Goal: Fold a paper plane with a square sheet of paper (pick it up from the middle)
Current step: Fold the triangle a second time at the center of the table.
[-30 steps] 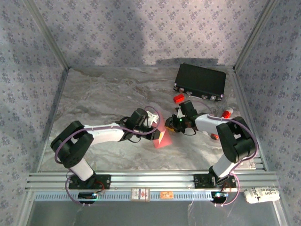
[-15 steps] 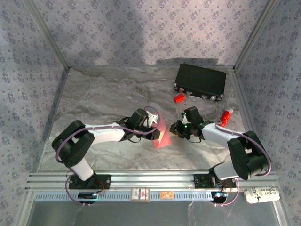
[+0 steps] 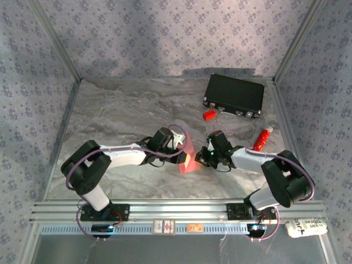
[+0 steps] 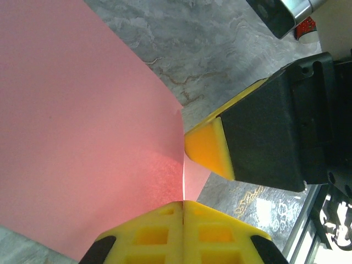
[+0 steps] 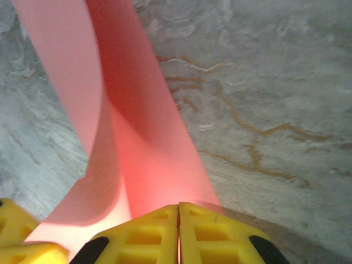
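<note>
The square sheet of paper [image 3: 188, 157] is held curled and upright over the tabletop [image 3: 121, 110], well apart from the black case [image 3: 234, 94], on its near-left side. The left pincer [image 4: 182, 204] is clamped on one edge of the sheet. The right pincer [image 5: 178, 209] is clamped on the sheet just beside it.

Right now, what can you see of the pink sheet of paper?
The square sheet of paper is thin, plain, matte salmon-pink. It is held up roughly on edge between the two arms over the marble table, bowed into a loose curl rather than pressed flat. The left gripper is shut on it, and the right gripper is shut on it close beside. Whether its lower edge touches the table is unclear.
</note>
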Available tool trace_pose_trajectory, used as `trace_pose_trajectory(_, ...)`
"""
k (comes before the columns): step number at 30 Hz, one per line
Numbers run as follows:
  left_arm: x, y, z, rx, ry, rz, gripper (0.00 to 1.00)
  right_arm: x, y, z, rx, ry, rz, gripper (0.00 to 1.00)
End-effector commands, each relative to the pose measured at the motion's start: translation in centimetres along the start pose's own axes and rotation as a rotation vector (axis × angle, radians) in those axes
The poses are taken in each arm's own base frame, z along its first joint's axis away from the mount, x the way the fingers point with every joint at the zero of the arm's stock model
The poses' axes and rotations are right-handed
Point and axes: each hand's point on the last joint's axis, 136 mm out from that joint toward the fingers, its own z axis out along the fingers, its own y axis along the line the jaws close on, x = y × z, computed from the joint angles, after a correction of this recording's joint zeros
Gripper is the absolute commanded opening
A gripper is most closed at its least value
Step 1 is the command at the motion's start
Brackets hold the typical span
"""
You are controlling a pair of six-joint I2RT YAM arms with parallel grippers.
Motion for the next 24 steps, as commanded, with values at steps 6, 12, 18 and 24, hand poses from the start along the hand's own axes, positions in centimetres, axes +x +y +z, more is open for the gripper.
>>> trace_pose_trajectory(6,0.1,1.7,0.4,-0.037,0.024,-0.011,0.01,1.1,-3.6,0.9,0.144,0.031,0.002,0.09)
trace_pose_trajectory(12,0.0,2.5,0.2,-0.046,0.026,-0.023,0.01,0.8,-3.6,0.8,0.168,0.029,-0.015,0.09)
trace_pose_trajectory(18,0.1,3.1,0.5,-0.057,0.037,-0.022,0.01,0.5,-3.4,0.8,0.18,0.034,-0.029,0.09)
trace_pose_trajectory(24,-0.1,3.5,0.6,-0.07,0.04,-0.009,0.02,0.5,-3.5,0.8,0.184,0.035,-0.033,0.1)
